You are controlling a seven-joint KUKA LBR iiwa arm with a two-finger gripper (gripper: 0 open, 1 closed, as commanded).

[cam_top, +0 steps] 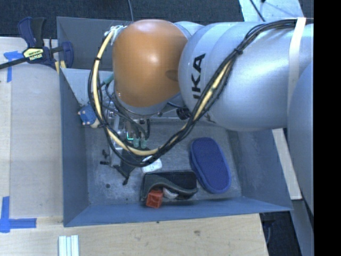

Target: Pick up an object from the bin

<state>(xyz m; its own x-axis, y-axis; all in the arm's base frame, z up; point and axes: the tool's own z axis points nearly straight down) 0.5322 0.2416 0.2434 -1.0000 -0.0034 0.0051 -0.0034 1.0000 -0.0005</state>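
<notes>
Where tool (133,136) hangs in bin (72,159), grip state cannot be told; just beside it small black spindly thing (121,167), perhaps clip.

bin (73,159): matt metal | blue oval pad (210,165): rough cloth | orange cover (146,63): glossy

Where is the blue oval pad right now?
In the camera view the blue oval pad lies lower right on the bin floor, beside the black and red tool.

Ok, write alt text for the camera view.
A grey arm with an orange cover reaches into a grey bin. Beside it on the floor lie a blue oval pad and a black tool with a red end.
</notes>
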